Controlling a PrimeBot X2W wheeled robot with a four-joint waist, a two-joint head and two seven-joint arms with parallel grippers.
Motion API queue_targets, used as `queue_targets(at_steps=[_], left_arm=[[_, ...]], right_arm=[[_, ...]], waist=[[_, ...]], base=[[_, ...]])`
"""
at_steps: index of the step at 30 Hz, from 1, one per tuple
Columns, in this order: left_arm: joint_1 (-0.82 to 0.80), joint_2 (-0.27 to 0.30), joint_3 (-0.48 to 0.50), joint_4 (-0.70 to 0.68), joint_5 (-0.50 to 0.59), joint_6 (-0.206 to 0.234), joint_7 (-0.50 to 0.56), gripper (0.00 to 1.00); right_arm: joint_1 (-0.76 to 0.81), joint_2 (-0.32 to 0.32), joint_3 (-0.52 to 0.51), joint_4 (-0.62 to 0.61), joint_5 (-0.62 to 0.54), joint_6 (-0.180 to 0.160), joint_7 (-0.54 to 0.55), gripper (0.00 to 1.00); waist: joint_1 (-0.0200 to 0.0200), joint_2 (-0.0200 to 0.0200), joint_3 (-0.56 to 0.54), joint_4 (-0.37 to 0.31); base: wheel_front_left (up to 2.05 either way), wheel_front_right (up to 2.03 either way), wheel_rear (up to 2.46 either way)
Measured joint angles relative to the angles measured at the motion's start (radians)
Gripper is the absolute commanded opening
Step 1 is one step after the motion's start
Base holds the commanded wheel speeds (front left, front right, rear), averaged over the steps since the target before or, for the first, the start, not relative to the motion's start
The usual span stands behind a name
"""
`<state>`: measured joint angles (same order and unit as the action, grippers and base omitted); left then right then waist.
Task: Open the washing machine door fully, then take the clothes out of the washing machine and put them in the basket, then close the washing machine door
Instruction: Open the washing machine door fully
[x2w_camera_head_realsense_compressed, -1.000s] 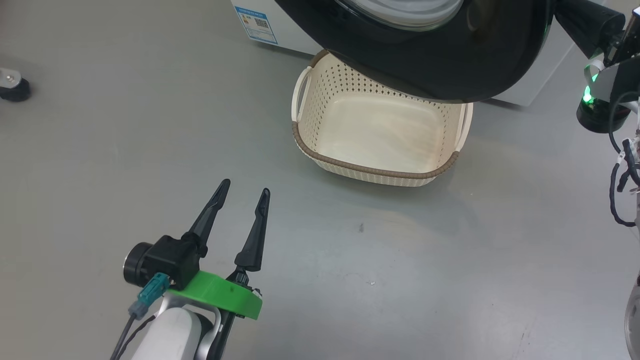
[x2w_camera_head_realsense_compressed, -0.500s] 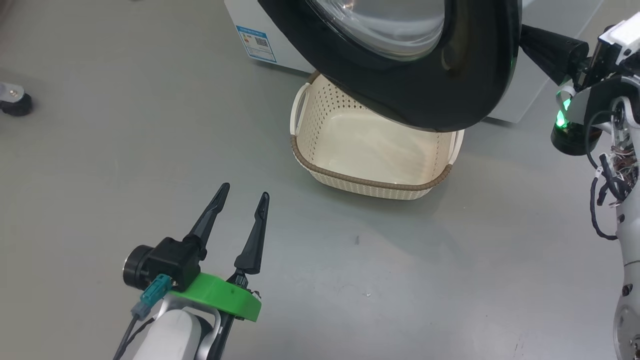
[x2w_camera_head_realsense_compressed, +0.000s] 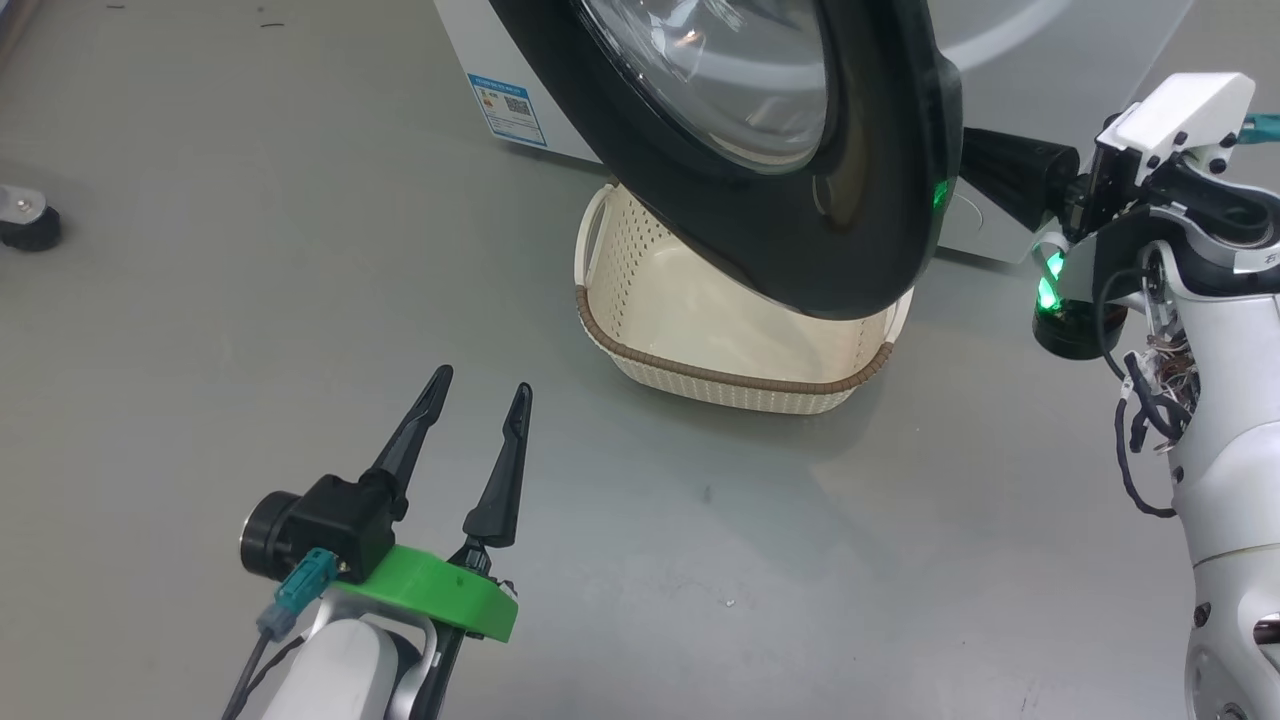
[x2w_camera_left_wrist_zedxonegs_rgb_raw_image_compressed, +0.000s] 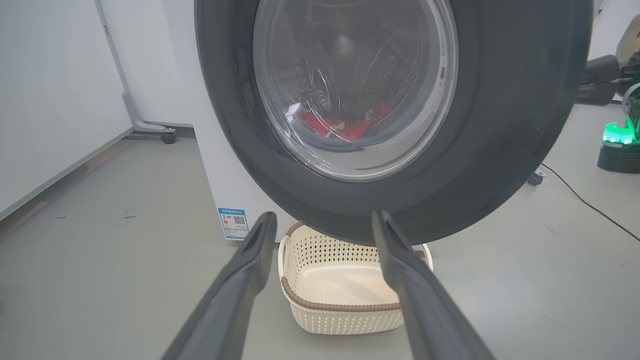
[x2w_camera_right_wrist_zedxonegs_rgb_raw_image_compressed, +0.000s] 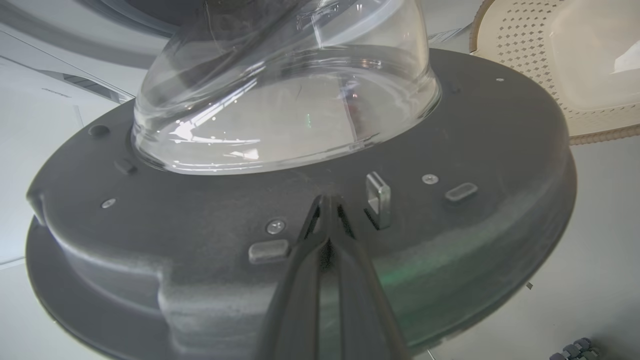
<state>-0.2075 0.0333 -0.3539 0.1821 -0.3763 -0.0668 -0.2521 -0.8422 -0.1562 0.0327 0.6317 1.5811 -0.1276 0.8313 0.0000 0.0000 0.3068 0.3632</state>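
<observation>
Your right gripper (x2w_camera_right_wrist_zedxonegs_rgb_raw_image_compressed: 327, 200) has its fingers pressed together on nothing. As far as the right wrist view shows, the tips rest against the black inner side of the washing machine door (x2w_camera_right_wrist_zedxonegs_rgb_raw_image_compressed: 465, 145), just beside the metal latch hook (x2w_camera_right_wrist_zedxonegs_rgb_raw_image_compressed: 378, 197). That face lies at a slant to the fingers, so I judge a sideways sweep against it, away from the machine, is what swings the door wider; it stands only part open, hanging over the basket (x2w_camera_head_realsense_compressed: 720, 372). Your left gripper (x2w_camera_head_realsense_compressed: 481, 380) has its fingers spread wide and empty, the basket well ahead of their tips. The clothes (x2w_camera_left_wrist_zedxonegs_rgb_raw_image_compressed: 345, 125) lie in the washing machine (x2w_camera_left_wrist_zedxonegs_rgb_raw_image_compressed: 212, 165), beyond the left fingers and behind the door's glass. The right arm is the nearer one for the door.
</observation>
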Motion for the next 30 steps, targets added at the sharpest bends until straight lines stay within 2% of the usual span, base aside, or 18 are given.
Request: queue_targets(at_steps=[30], left_arm=[[0.025, 0.0, 0.013, 0.0, 0.018, 0.0, 0.0, 1.0]], right_arm=[[0.095, 0.077, 0.107, -0.038, 0.038, 0.0, 0.063, 0.0]], waist=[[0.0, 0.0, -0.037, 0.003]], base=[[0.0, 0.0, 0.0]])
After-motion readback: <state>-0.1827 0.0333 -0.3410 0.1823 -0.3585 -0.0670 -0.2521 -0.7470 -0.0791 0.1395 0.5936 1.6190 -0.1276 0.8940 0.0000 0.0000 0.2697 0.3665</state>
